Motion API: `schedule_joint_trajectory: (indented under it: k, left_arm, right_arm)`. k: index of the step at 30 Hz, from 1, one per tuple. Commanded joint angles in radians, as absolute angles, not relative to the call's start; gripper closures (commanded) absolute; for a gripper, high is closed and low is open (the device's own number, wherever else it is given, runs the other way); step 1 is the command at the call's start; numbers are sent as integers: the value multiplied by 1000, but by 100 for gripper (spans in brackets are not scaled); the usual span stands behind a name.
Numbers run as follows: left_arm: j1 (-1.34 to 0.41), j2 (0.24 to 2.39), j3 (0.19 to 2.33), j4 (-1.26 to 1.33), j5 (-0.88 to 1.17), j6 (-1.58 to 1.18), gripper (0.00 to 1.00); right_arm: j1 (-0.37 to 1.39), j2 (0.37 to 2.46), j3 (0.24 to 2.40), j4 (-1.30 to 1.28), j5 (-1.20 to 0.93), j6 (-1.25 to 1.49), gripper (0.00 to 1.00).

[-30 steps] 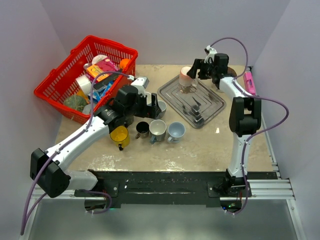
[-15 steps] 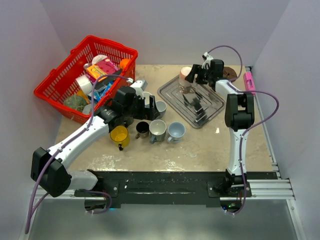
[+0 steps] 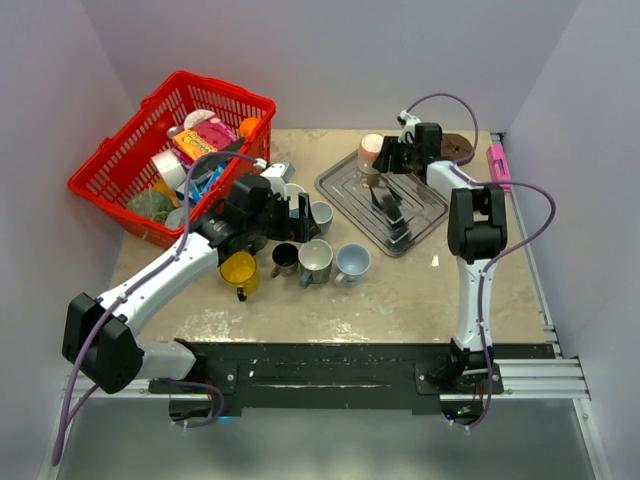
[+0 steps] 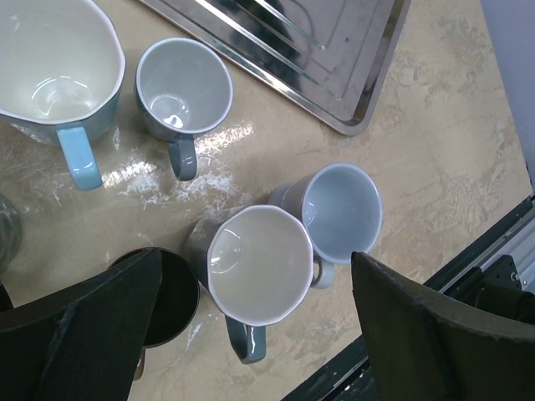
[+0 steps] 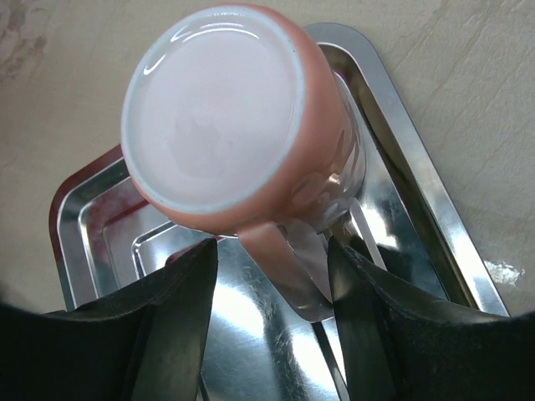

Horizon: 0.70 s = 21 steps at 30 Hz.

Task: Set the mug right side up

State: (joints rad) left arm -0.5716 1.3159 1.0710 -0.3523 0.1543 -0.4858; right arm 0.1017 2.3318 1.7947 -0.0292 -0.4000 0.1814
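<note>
Pink mug (image 3: 372, 150) is upside down, base up, at the far left corner of the tray (image 3: 428, 215), upper centre of the top view. Right tool (image 5: 272, 251) is about half open, fingers (image 5: 180, 326) astride the handle. Tray metal shows between the left finger and the handle, so no grip is visible. Left tool (image 4: 255, 276) is fully open and holds nothing. It hangs over the mug cluster at left centre of the desk (image 3: 400, 290): white-lined mug (image 4: 259, 263), light blue mug (image 4: 338, 209), grey mug (image 4: 184, 88), dark cup (image 4: 171, 288), all upright. Yellow mug (image 3: 240, 270) is just below that arm. Red basket (image 3: 225, 95) sits upper left.
</note>
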Motion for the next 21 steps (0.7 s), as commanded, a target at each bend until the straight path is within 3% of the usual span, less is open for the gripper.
schedule_joint_trajectory:
  k: [1,21]
  left_arm:
    - [-563,1328,1060,-305,186,-502,1]
    - [-558,1333,1028,-296,204,-518,1]
  right_arm:
    - [136,2247,1805,-77,-296,98,42]
    - [235,2230,1845,-72,44,-77,52]
